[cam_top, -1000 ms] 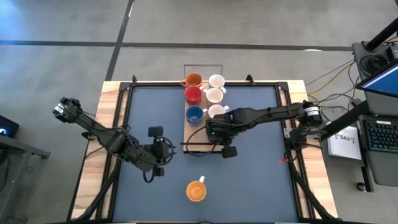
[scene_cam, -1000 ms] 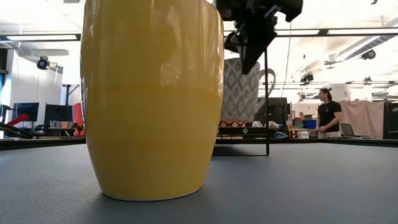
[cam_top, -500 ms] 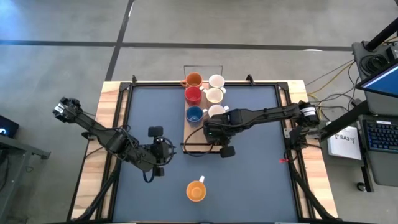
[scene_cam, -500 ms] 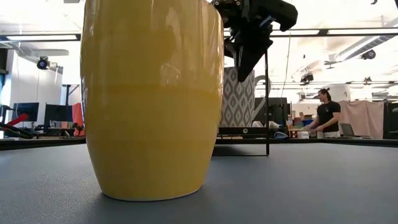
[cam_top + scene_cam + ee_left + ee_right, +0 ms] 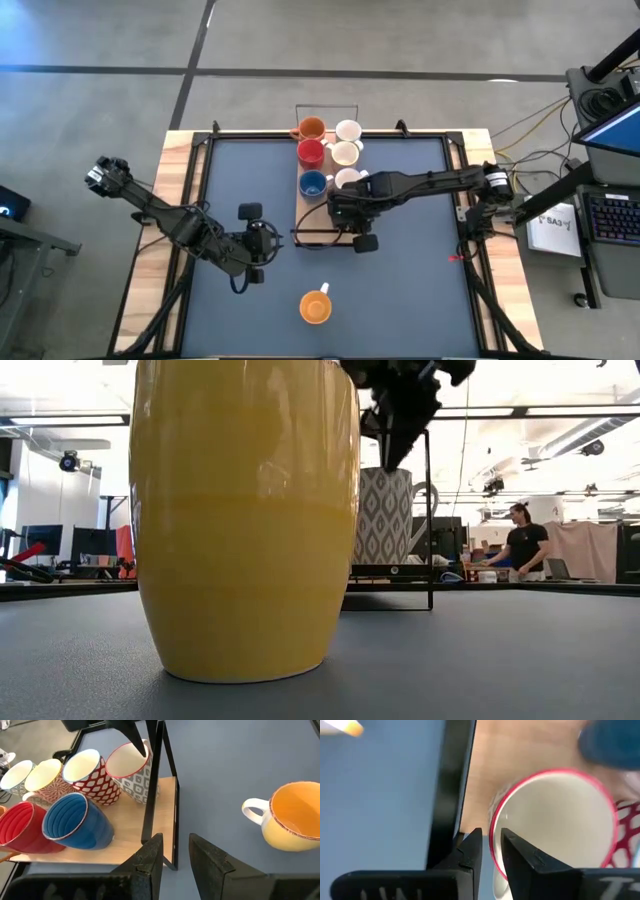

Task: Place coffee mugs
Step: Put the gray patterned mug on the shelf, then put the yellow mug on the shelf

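A grey-patterned white mug (image 5: 385, 515) (image 5: 131, 772) (image 5: 555, 820) stands upright on the wooden tray (image 5: 165, 815) at its near end. My right gripper (image 5: 343, 212) (image 5: 392, 455) (image 5: 491, 832) hovers right over its rim, open by a narrow gap, one fingertip on either side of the wall and touching nothing that shows. A yellow-orange mug (image 5: 315, 307) (image 5: 245, 520) (image 5: 295, 817) stands on the table near the near edge. My left gripper (image 5: 255, 245) (image 5: 175, 855) waits, slightly open and empty, left of the tray.
Six more mugs fill the tray in two rows: orange (image 5: 312, 128), red (image 5: 20, 827), blue (image 5: 75, 822) and three white or patterned ones (image 5: 347, 152). A black wire frame (image 5: 429, 520) rises around the tray. A person (image 5: 525, 540) stands in the room beyond.
My right gripper has come down with the grey-patterned mug, which hung tilted above the tray and now stands upright on it. The gripper has since risen a little while the mug stayed where it was.
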